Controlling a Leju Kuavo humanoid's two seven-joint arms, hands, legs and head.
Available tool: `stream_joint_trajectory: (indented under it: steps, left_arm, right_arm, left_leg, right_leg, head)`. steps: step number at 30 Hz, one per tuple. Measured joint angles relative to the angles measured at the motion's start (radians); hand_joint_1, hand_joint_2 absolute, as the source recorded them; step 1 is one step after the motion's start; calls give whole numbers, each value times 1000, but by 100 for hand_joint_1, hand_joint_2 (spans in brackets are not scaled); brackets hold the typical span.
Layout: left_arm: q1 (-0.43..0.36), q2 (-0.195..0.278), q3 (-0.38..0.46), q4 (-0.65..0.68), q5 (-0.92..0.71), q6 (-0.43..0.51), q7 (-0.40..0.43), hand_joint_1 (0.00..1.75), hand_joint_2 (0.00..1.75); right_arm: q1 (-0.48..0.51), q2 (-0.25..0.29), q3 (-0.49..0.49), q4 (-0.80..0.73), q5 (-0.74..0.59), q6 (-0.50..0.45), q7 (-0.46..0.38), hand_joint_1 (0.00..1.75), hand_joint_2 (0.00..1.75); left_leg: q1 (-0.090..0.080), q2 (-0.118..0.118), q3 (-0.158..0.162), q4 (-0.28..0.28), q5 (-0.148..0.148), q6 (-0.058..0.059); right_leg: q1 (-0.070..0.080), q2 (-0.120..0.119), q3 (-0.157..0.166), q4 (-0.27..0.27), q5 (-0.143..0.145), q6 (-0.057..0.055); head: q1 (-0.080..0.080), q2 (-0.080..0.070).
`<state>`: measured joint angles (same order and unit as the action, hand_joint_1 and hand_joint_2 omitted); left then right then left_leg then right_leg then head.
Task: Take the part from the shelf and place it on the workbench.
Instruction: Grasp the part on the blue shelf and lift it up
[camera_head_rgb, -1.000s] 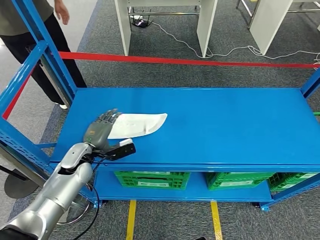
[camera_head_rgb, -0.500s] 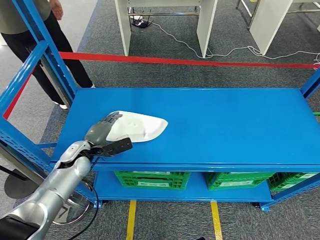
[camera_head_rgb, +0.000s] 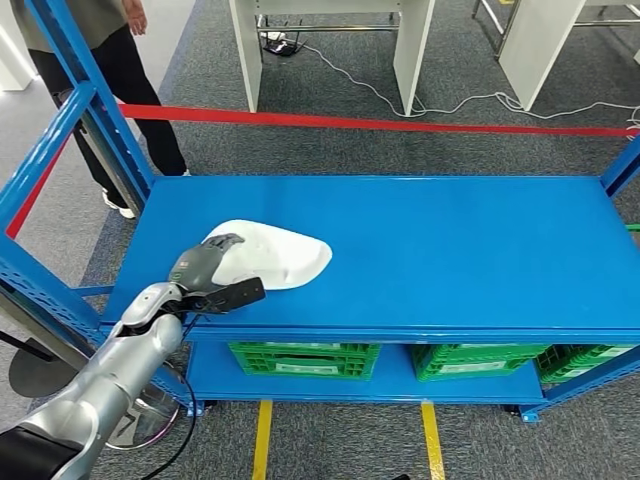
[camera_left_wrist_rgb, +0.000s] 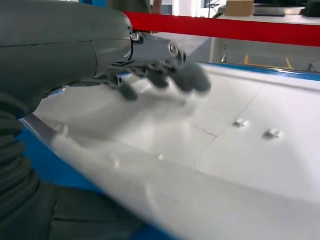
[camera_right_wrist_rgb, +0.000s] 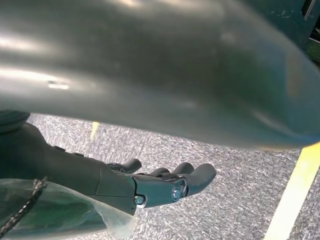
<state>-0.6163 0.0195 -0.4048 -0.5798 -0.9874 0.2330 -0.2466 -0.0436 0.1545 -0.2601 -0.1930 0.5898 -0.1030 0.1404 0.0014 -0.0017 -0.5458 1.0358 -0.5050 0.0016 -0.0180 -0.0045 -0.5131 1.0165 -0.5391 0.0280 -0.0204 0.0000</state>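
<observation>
white part tips up under the left hand

tilted further than half a second ago, the white part now shows more of its broad face to the head camera, its near edge raised off the blue shelf while the pointed end still lies toward the shelf's middle. the left hand has stayed at the part's left end, fingers over the top surface and the thumb reaching along the near edge, so it grips the part there. the person behind the shelf's left post has stepped a little to the right.

from the left wrist camera the part appears as a wide pale sheet with small raised tabs, and the dark fingers lie spread just above or on it; the blur hides whether they touch. the right wrist camera looks down at grey carpet with a yellow line, where the right hand hangs with fingers loosely extended and apart, holding nothing. green crates sit on the lower shelf.
</observation>
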Motion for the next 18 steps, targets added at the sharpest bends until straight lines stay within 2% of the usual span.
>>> stream_joint_trajectory:
  steps: [18]
  left_arm:
    - [-5,0,-3,11,-31,63,1,175,175]
  right_arm:
    - [0,-1,-16,0,5,3,1,0,0]
  left_leg:
    - [0,0,0,0,0,0]
  right_leg:
    - [0,0,0,0,0,0]
  head:
    - [0,0]
